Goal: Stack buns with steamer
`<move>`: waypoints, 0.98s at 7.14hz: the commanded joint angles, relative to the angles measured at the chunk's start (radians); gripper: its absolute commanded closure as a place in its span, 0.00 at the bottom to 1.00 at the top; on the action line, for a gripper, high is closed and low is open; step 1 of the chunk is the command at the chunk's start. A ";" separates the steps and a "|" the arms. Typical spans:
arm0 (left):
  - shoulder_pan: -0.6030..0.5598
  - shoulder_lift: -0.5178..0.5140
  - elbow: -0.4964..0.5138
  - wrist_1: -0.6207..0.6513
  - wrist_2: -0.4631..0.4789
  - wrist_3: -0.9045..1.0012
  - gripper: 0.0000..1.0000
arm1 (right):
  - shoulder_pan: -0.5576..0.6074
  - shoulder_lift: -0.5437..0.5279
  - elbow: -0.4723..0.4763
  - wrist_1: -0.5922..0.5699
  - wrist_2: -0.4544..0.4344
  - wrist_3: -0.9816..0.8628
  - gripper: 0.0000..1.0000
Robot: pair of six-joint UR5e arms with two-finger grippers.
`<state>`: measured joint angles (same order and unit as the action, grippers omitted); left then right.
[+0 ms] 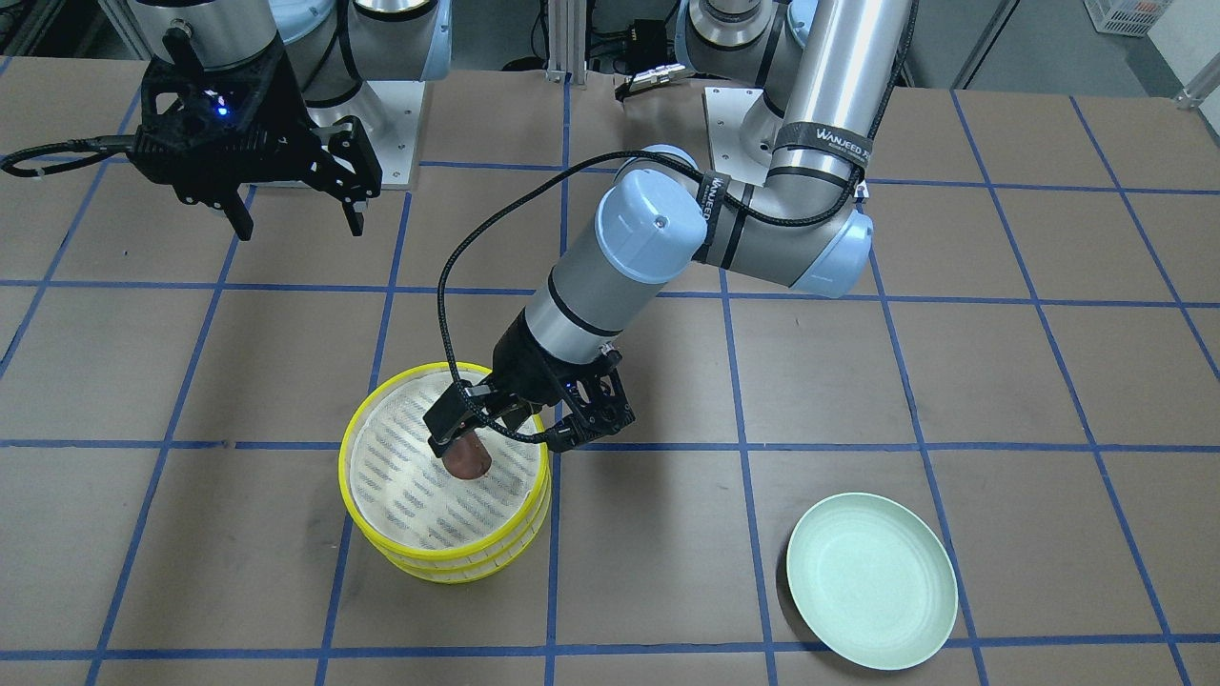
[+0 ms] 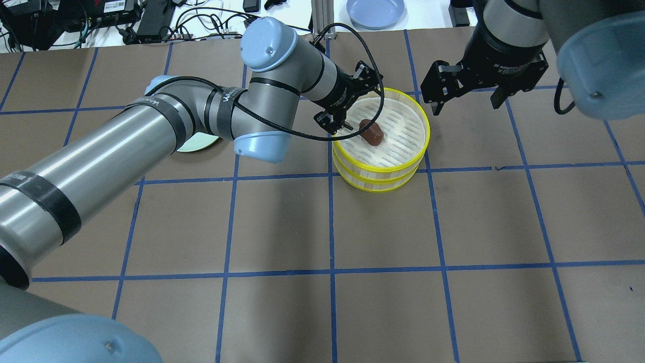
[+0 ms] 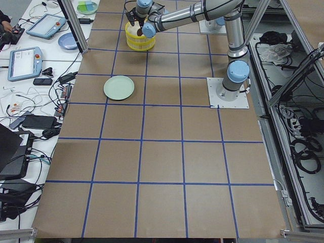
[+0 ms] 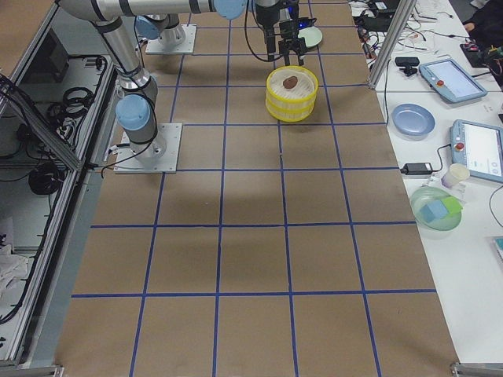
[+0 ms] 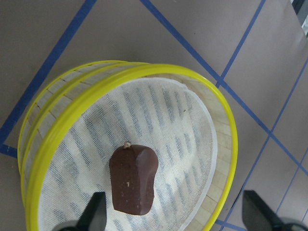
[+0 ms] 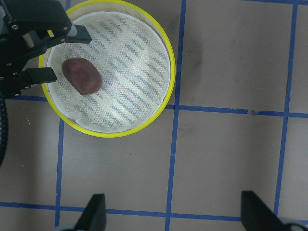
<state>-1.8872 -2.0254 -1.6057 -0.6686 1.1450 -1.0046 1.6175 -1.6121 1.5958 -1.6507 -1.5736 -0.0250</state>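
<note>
Brown-papered table [image 1: 858,362], blue tape grid | brown bun [image 2: 371,132] lies off-centre on the stacked steamer's [image 2: 427,132] top cloth | left gripper [image 5: 173,202] spread wide over it, gripping nothing — lift straight up, clear of the steamer rim, bun unnudged | right gripper [image 1: 298,227] open, empty, off to the steamer's side

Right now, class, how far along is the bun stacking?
Done: two yellow-rimmed round steamer tiers sit stacked, the glossy reddish-brown bun lying in the top one. In hand: nothing; the left gripper is open around that bun. Left: perhaps the cream-white bun, seen nowhere.
</note>
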 commanded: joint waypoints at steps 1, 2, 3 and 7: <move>0.032 0.042 0.038 -0.165 0.004 0.173 0.00 | -0.001 0.004 0.001 -0.001 -0.003 -0.001 0.00; 0.084 0.065 0.093 -0.331 0.013 0.319 0.00 | -0.002 0.003 0.001 -0.008 -0.012 -0.012 0.00; 0.129 0.097 0.131 -0.426 0.028 0.468 0.00 | -0.002 0.001 0.001 -0.003 -0.011 -0.015 0.00; 0.316 0.250 0.130 -0.680 0.276 0.932 0.00 | -0.004 0.015 -0.032 -0.012 0.003 -0.018 0.00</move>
<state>-1.6211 -1.8224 -1.4732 -1.2556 1.2912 -0.1769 1.6142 -1.6041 1.5851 -1.6578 -1.5753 -0.0413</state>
